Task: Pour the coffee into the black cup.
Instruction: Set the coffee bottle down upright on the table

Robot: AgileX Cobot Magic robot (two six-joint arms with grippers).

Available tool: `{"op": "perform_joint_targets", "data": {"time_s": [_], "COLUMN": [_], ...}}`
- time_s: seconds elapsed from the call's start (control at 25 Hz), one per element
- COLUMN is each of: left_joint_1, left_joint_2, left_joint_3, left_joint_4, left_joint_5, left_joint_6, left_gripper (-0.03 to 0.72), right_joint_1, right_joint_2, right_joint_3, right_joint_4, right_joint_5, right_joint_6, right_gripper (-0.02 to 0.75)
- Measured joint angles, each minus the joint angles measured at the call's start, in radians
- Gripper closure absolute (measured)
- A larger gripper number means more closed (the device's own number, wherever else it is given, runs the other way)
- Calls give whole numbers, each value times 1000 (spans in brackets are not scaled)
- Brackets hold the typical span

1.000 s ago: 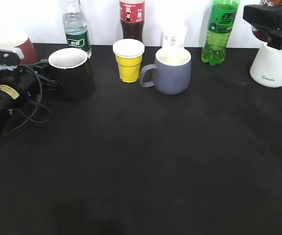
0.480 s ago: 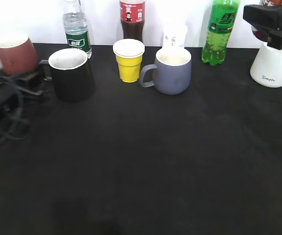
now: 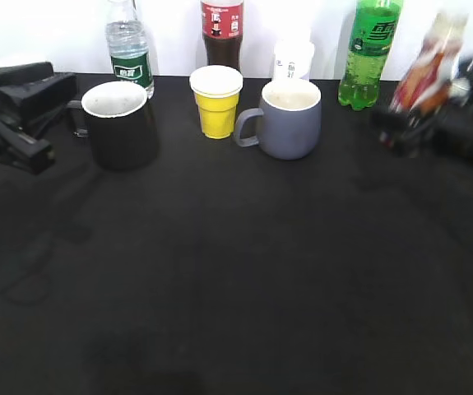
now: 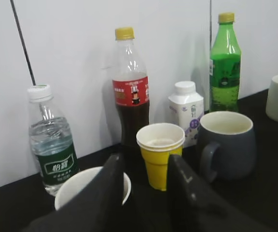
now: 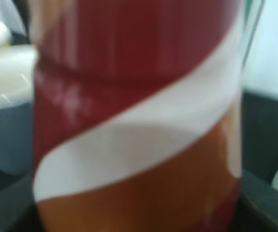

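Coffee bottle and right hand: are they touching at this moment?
Touching. In the right wrist view the coffee bottle fills the frame, seated between dark finger parts at the bottom corners. In the exterior view it rides tilted above the table in the blurred right hand.

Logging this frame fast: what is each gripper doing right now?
Left gripper: open, fingers apart high to the left of the black cup, holding nothing.
Right gripper: shut on the coffee bottle, blurred.

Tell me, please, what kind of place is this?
Probably a robot test bench, not a kitchen: a black-covered table against a plain white wall, with drink bottles and mugs lined up like the black cup.
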Motion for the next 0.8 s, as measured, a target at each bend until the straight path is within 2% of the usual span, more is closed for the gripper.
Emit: {"op": "perform_joint_targets", "data": {"time_s": [0.12,0.28,0.36,0.4,0.48,0.72,0.8], "left_joint_1": [0,0,0,0,0,0,0], "left_joint_2": [-15,-15,-15,-15,-15,-15,-15], "left_joint_3": [0,0,0,0,0,0,0], "left_joint_4": [10,11,11,11,12,12,12], "left_joint_5": [31,33,33,33,33,41,111], "left_joint_6": [0,0,0,0,0,0,-5], "left_gripper": [449,449,449,449,449,449,448], "right_joint_1": [0,0,0,0,0,0,0], "right_joint_2": [135,174,174,174,134,9,-52], "right_joint_3": [0,-9,-9,-9,-9,101,136], "right_joint_4": [69,80,80,79,78,51,45], "right_joint_5": [-97,-127,-125,-117,-35,63,126], "right_joint_6": [-64,-91,-91,-76,-51,-41,-30], "right_gripper": [206,206,160,117,89,85,85]}}
